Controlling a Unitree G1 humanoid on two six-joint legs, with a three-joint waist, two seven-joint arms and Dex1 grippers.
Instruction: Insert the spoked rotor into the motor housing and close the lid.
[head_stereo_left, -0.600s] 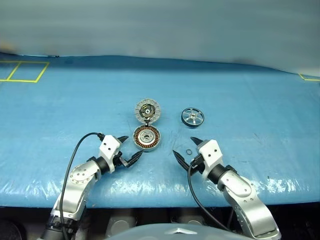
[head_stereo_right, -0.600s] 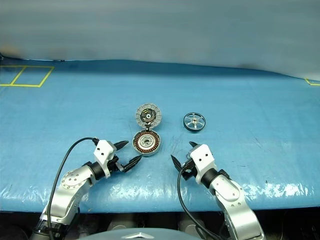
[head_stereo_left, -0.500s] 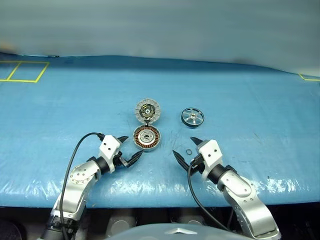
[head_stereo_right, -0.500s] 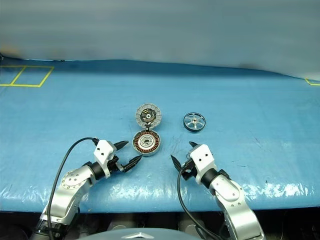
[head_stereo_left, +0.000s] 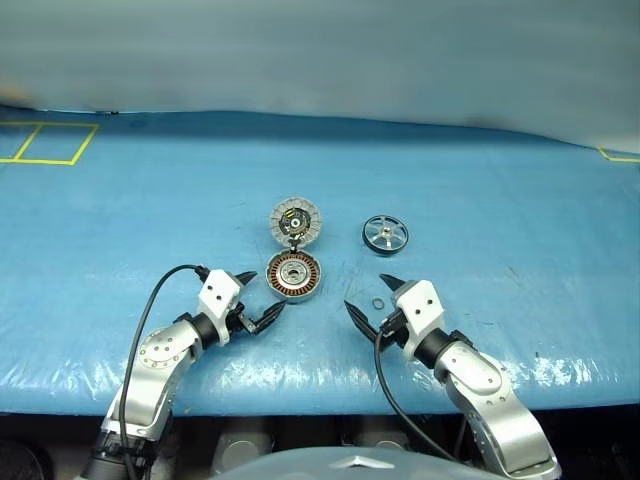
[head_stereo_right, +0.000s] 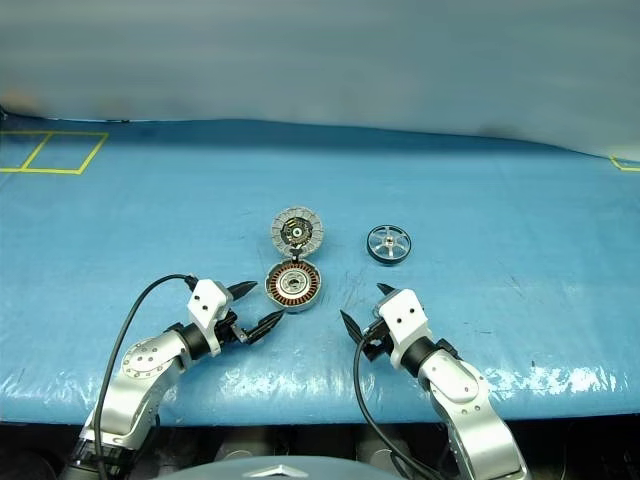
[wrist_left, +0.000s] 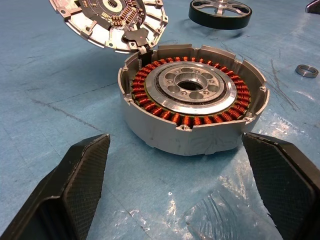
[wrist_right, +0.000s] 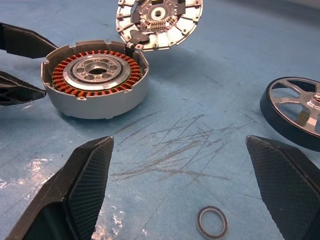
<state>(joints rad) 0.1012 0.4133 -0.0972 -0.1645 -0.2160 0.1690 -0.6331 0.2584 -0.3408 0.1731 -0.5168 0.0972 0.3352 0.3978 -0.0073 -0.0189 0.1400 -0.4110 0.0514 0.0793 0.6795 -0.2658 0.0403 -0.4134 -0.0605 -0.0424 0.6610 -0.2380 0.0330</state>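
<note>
The motor housing (head_stereo_left: 293, 276), a grey cup with copper windings, sits on the blue table, its ribbed lid (head_stereo_left: 296, 220) hinged open just behind it. The spoked rotor (head_stereo_left: 385, 234), black-rimmed with silver spokes, lies flat to the right of the lid. My left gripper (head_stereo_left: 259, 297) hovers open just left of the housing, nothing between its fingers. My right gripper (head_stereo_left: 374, 296) stands open and empty to the right of the housing, nearer me than the rotor. In the left wrist view the housing (wrist_left: 192, 102) lies straight ahead between the fingers (wrist_left: 75, 185).
A tiny dark ring (head_stereo_left: 377, 305) lies on the table between the right gripper's fingers, seen also as a ring (wrist_right: 211, 221) in the right wrist view. Yellow tape squares (head_stereo_left: 47, 143) mark the far left. The blue table covering (head_stereo_left: 520, 210) stretches wide around the parts.
</note>
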